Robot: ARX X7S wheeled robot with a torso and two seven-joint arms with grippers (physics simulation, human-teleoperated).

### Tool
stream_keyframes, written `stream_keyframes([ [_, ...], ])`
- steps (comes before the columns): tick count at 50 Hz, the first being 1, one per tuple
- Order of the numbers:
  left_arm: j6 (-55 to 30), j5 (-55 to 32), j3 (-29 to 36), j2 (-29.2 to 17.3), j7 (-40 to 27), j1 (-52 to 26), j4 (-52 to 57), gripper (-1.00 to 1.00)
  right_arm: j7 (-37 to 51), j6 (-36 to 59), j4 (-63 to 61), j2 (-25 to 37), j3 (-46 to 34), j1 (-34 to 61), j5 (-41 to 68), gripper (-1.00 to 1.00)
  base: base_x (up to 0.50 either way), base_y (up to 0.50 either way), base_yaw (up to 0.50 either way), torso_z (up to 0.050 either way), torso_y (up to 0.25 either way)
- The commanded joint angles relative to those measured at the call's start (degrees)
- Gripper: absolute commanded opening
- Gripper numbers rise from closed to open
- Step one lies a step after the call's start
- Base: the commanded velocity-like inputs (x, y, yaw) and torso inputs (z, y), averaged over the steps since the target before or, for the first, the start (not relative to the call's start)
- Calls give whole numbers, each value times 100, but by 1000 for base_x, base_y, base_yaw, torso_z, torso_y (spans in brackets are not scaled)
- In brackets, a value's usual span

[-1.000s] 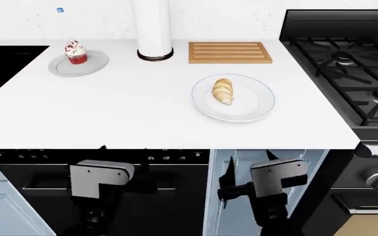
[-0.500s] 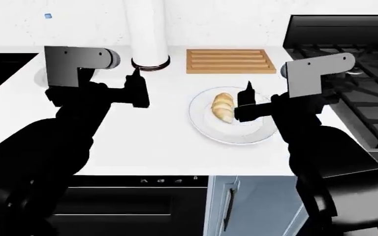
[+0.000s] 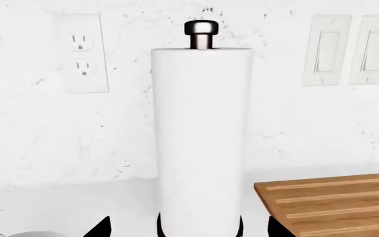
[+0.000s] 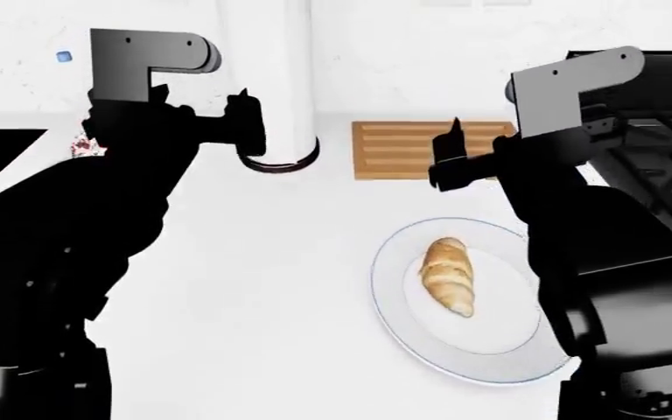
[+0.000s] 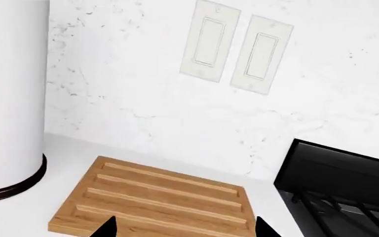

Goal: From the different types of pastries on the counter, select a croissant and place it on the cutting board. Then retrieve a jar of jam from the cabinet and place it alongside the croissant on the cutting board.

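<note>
White counter (image 4: 266,289) runs under a marbled wall with an outlet (image 3: 82,53) and two switches (image 5: 236,48). Stove (image 5: 337,190) sits at its far right. Paper towel roll (image 3: 201,138) stands upright beside the cutting board (image 5: 156,202), which lies bare against the wall. Round plate (image 4: 511,350) holds the croissant (image 4: 448,275), nearer the robot than the board. Left gripper (image 4: 246,129) hangs near the roll, right gripper (image 4: 450,157) above the board; both hold nothing, fingers spread. Cupcake (image 4: 83,147) barely shows behind the left arm.
</note>
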Motion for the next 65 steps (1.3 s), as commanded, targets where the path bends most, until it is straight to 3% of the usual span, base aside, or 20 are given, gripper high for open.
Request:
stream_keyframes([
  [1, 77, 9, 80, -40, 46, -62, -137, 100, -152, 356, -66, 82, 52, 36, 156, 100, 500, 1, 0, 0, 0],
  [11, -360, -293, -48, -58, -21, 51, 256, 100, -393, 2129, -680, -283, 1048, 121, 850, 100, 100, 11, 0, 0, 1],
  [12, -415, -335, -97, -60, -65, 95, 374, 100, -17, 2157, -638, -183, 1100, 62, 1453, 100, 0, 0, 0, 0, 0],
  [15, -546, -442, -208, -61, -160, 223, 651, 100, 2496, 2155, -473, 420, 1146, 13, 4031, 100, 0, 0, 0, 0, 0],
  [17, -615, -509, -251, -78, -196, 314, 841, 100, 3367, 2146, -633, 561, 1125, -53, 5690, 100, 0, 0, 0, 0, 0],
  [22, -874, -793, -466, -93, -271, 551, 1367, 100, 5245, 2106, -616, 916, 1059, -214, 7724, 100, 0, 0, 0, 0, 0],
  [27, -996, -934, -537, -107, -297, 620, 1585, 100, 6528, 1890, -695, 1242, 850, -368, 9128, 100, 0, 0, 0, 0, 0],
  [48, -549, -675, -160, -114, -131, 551, 854, 100, 7784, 1314, -1142, 1857, -59, -644, 10434, 100, 0, 0, 0, 0, 0],
  [65, -507, -668, -49, -151, -136, 549, 769, 100, 6978, 1370, -1182, 1784, 124, -1162, 9688, 100, 0, 0, 0, 0, 0],
])
